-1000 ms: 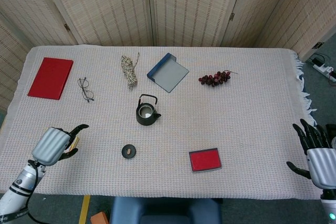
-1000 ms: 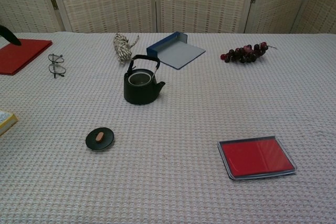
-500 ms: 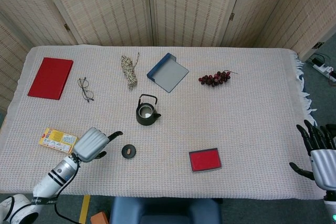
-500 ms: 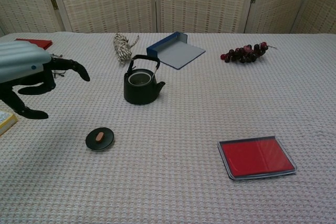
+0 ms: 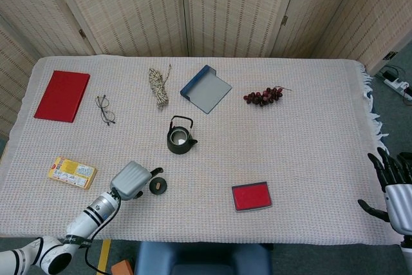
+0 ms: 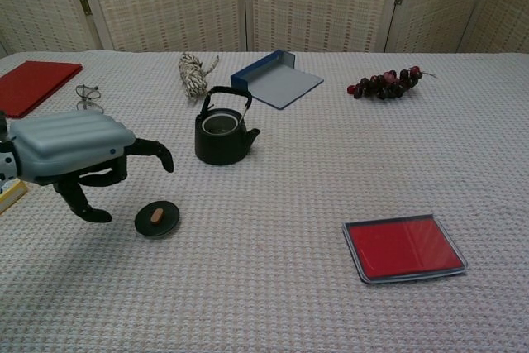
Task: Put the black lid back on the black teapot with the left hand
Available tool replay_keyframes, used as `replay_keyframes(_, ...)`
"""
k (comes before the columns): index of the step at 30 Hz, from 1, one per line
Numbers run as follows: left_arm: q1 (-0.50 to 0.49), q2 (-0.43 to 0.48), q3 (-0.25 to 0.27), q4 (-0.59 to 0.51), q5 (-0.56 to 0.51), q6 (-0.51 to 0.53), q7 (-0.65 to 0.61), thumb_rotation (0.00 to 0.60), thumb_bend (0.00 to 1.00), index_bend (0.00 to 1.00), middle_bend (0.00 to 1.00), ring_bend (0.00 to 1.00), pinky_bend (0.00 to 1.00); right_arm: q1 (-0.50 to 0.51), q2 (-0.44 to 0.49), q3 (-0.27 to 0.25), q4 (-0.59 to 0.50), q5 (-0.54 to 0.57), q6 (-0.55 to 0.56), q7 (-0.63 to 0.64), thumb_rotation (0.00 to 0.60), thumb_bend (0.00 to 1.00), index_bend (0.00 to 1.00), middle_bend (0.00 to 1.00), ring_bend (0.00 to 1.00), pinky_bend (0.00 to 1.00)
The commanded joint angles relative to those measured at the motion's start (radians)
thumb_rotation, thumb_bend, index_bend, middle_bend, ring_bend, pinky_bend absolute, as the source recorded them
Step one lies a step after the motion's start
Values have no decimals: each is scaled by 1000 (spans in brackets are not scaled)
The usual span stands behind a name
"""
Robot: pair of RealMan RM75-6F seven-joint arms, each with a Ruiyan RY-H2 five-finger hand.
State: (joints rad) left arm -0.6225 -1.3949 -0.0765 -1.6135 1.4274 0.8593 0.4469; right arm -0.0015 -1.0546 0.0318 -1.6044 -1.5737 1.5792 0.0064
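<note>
The black teapot [image 5: 180, 138] [image 6: 222, 137] stands uncovered near the table's middle, handle up. Its round black lid [image 5: 158, 185] [image 6: 157, 217], with a tan knob, lies flat on the cloth in front of it and to the left. My left hand [image 5: 133, 180] [image 6: 80, 159] hovers just left of the lid, fingers spread and curved downward, holding nothing. My right hand [image 5: 393, 188] shows only in the head view at the far right edge, off the table, fingers apart and empty.
A red tray [image 5: 251, 196] [image 6: 403, 247] lies front right. Grapes [image 5: 262, 96] [image 6: 385, 83], a blue-grey folder [image 5: 205, 88] [image 6: 278, 80], a rope bundle [image 5: 158, 85] [image 6: 194, 74], glasses [image 5: 105, 109], a red book [image 5: 62, 94] and a yellow packet [image 5: 71, 172] are spread around.
My left hand has travelled rightward along the front of the table, from near the yellow packet to right beside the lid. The right hand has drifted slightly rightward.
</note>
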Motion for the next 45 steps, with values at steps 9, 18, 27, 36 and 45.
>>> replay_keyframes(9,-36,-75,9,28,-91,-17,64,600,159,248,914,929,875,-7,-6,0,24,5,5,25,600,77,0,0,99,0)
replay_keyframes(18,-50,-108,15,57,-145,-13,74,600,159,275,915,929,875,-12,-11,1,44,9,7,47,600,78,0,0,98,0)
replay_keyframes(27,-62,-126,27,80,-183,-11,84,600,160,297,917,929,875,-19,-14,2,58,11,17,63,600,78,0,0,100,0)
replay_keyframes(36,-71,-137,36,96,-193,-7,61,600,171,329,920,930,875,-24,-18,4,66,12,24,72,600,76,0,0,100,0)
replay_keyframes(45,-81,-142,41,113,-196,-8,39,600,242,394,924,936,875,-31,-19,5,70,10,34,78,600,78,0,0,101,0)
